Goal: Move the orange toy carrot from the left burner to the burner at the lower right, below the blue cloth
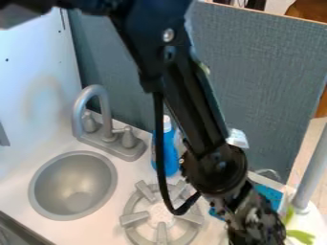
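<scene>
Claw (258,228) is at the lower right, pointing down, low over the right side of the table (16,198). Can't tell if it's released or clenched, or if it has anything in its grip. Nearest thing is a flat blue piece (271,195), partly behind the claw and wrist, with blue showing on both sides of them; can't tell if they touch. Bright green item (300,235) just right of the claw, at the bottom right, exact shape unclear. Grey pole (313,167) rises at a slant by the right edge, near the green item.

Black arm (191,103) comes in from the top and runs diagonally down to the claw; black cable (159,143) loops off its left side, hanging in front of the burner. Left of the wrist: grey round burner (161,233) with raised spokes, white middle. Blue bottle (170,155), white top, upright behind the burner, partly covered by the arm. White item (237,138) shows right of the arm, partly hidden.

Further left: round grey sink (73,185), and behind it a grey faucet (80,107) with curved spout and two knobs. White wall (35,72) at left; grey-blue panel (262,76) upright across the back.
</scene>
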### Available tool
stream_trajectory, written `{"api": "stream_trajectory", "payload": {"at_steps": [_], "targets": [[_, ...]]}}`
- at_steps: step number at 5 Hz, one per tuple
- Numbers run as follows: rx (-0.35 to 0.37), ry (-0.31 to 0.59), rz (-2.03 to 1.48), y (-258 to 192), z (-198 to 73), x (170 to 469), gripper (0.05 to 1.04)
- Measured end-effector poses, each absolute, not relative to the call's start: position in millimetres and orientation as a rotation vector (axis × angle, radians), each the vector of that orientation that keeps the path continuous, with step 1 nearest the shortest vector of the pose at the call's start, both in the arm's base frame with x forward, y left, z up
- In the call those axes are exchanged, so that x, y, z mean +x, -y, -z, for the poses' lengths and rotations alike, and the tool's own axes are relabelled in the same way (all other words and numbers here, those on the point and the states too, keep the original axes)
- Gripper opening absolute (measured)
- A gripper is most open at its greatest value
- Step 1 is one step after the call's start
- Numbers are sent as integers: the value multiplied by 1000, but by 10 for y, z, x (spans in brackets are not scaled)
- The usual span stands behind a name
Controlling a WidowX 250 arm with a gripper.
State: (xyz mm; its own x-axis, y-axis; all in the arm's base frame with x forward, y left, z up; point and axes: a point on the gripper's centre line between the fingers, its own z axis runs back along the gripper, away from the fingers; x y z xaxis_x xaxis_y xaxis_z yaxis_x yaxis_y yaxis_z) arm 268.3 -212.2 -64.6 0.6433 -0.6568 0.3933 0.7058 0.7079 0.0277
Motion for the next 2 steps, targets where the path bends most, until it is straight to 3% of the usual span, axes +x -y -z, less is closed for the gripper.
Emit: {"api": "stream_trajectory", "payload": {"at_steps": [2], "targets": [[-137,419,758,2156,816,2969,630]]}}
